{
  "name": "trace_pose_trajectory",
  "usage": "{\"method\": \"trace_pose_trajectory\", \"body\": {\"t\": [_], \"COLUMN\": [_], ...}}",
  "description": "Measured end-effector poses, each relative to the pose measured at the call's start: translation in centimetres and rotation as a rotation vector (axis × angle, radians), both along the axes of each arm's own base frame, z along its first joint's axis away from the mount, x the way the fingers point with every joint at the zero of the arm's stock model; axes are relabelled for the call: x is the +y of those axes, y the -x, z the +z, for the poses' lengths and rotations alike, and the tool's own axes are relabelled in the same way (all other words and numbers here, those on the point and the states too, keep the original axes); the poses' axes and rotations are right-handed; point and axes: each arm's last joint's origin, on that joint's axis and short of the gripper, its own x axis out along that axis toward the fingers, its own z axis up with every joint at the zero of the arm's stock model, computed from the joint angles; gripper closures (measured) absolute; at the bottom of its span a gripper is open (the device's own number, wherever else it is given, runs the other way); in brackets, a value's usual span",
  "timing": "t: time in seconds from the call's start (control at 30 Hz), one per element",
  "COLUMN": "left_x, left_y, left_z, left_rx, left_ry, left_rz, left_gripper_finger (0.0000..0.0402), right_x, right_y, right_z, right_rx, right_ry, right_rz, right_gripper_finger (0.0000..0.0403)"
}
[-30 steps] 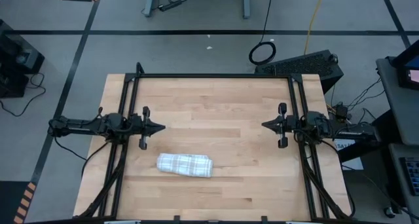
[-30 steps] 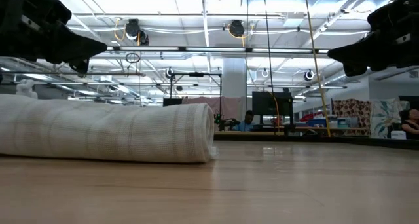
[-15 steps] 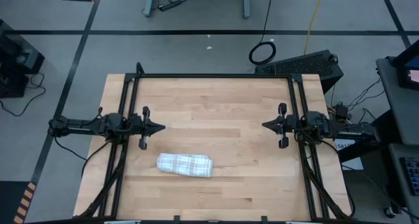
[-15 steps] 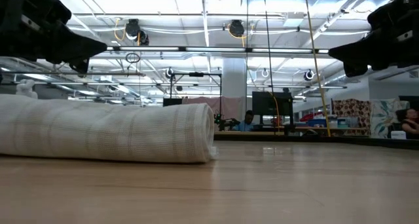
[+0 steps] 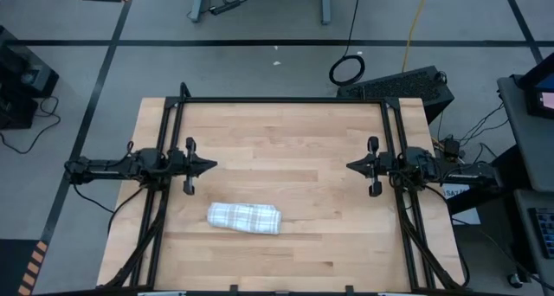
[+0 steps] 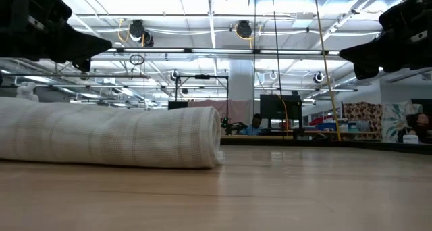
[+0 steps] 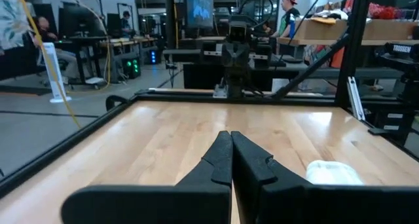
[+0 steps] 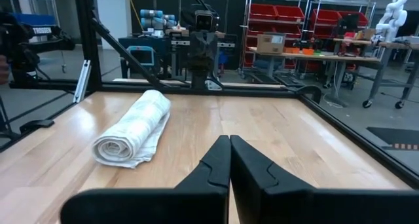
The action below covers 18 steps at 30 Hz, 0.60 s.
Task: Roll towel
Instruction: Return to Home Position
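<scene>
High view: the towel (image 5: 245,217) is seen lying on the bench (image 5: 286,131) as a finished roll, nearer to the left arm's side and apart from both arms. The left end effector (image 5: 210,167) and the right end effector (image 5: 351,165) are held above the wood at opposite sides, pointed toward each other. In the wrist views the fingers of each are seen pressed together, and nothing is held by them.

It is judged that only the retreat to the rest pose is left. For this to be done well, the arms should be kept raised and drawn back along their own sides, so that the roll is not brushed. The fingers are best left closed, since an open finger could catch a loose edge of the cloth.

The towel is a soft woven cloth, white with thin grey check lines. Its shape is a short, slightly flattened cylinder, and a spiral of layers is shown at one end in the right wrist view. The bench is made of smooth pale wooden planks and is bordered by a black metal frame (image 5: 277,100).
</scene>
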Motion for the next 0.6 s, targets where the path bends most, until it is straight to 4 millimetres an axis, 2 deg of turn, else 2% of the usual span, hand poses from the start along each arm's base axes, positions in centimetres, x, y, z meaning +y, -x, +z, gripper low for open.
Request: {"method": "trace_pose_trajectory", "body": {"t": [0.23,0.6], "left_x": [-0.10,-0.11], "left_y": [-0.01,-0.01], "left_z": [-0.12,-0.09], "left_rx": [0.012,0.010], "left_ry": [0.034,-0.002], "left_rz": [-0.065,-0.067], "left_gripper_finger": [0.0402,0.0384], "right_x": [0.00,0.00], "right_y": [0.00,0.00], "right_z": [0.01,0.01], "right_rx": [0.000,0.000], "right_ry": [0.000,0.000], "right_rz": [0.000,-0.001], "right_gripper_finger": [0.0403,0.0403]}}
